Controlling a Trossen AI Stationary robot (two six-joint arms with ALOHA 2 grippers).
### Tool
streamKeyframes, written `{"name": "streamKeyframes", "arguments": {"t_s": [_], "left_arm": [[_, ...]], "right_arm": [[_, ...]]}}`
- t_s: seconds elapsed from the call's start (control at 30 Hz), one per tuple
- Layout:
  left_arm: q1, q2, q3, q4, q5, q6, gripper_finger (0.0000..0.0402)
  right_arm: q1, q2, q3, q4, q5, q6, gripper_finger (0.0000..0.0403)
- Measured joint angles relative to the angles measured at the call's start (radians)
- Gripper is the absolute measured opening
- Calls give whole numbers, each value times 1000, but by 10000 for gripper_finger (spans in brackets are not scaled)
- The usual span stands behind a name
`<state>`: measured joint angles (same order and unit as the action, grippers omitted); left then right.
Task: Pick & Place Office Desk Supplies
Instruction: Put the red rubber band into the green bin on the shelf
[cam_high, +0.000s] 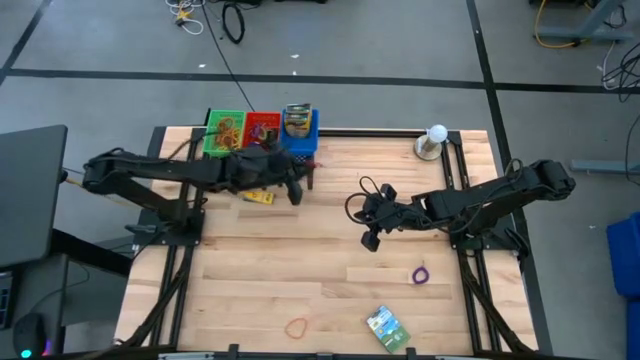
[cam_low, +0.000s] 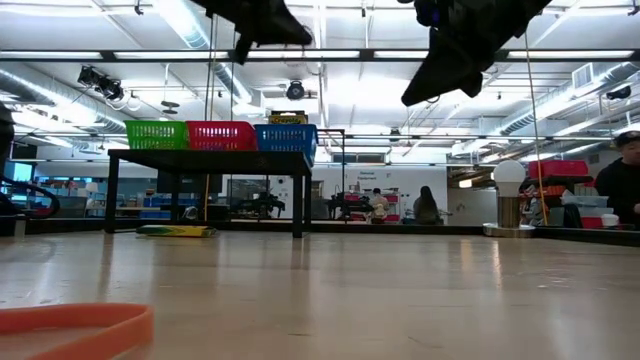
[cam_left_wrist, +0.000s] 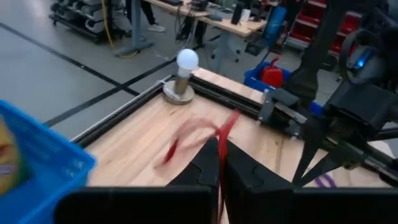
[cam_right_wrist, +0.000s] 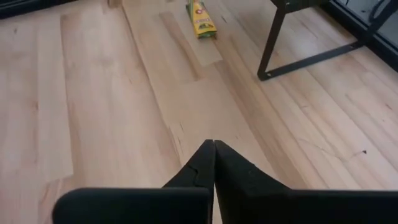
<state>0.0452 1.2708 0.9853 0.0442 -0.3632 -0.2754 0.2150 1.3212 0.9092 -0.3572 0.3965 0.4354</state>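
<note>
My left gripper (cam_left_wrist: 221, 148) is shut on a red rubber band (cam_left_wrist: 193, 138) and is raised above the table just in front of the black rack (cam_high: 262, 150), beside the blue bin (cam_left_wrist: 37, 163). A yellow-green crayon box (cam_high: 258, 197) lies flat on the table under that arm. My right gripper (cam_right_wrist: 214, 148) hangs shut and empty over bare wood at mid-table (cam_high: 370, 240). A purple band (cam_high: 420, 274), an orange band (cam_high: 297, 326) and a green packet (cam_high: 387, 325) lie flat near the front edge. My left gripper pinches the red rubber band between its two fingers; one strand (cam_left_wrist: 220, 163) runs back between them. The rest of the loop (cam_left_wrist: 180, 142) sticks out past the fingertips, blurred, clear of the table.
Green (cam_high: 225, 132), red (cam_high: 264, 128) and blue (cam_high: 300, 124) bins sit in a row on the rack at the far edge. A white ball on a round base (cam_high: 435, 141) stands at the far right corner. Black rails border the table. Open wood lies between the arms.
</note>
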Motion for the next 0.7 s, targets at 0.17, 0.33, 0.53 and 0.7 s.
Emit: {"name": "streamKeyframes", "arguments": {"t_s": [0.17, 0.33, 0.53, 0.7], "left_arm": [[57, -94, -1, -57, -38, -2, 6], [121, -202, 1, -180, -139, -7, 6], [235, -302, 0, -412, -264, -95, 5], [360, -327, -7, -568, -292, -196, 5]], "right_arm": [[0, 0, 0, 9, 0, -3, 7], [0, 1, 0, 18, 1, -6, 4], [0, 1, 0, 24, 1, -7, 5], [0, 1, 0, 30, 3, -10, 3]]}}
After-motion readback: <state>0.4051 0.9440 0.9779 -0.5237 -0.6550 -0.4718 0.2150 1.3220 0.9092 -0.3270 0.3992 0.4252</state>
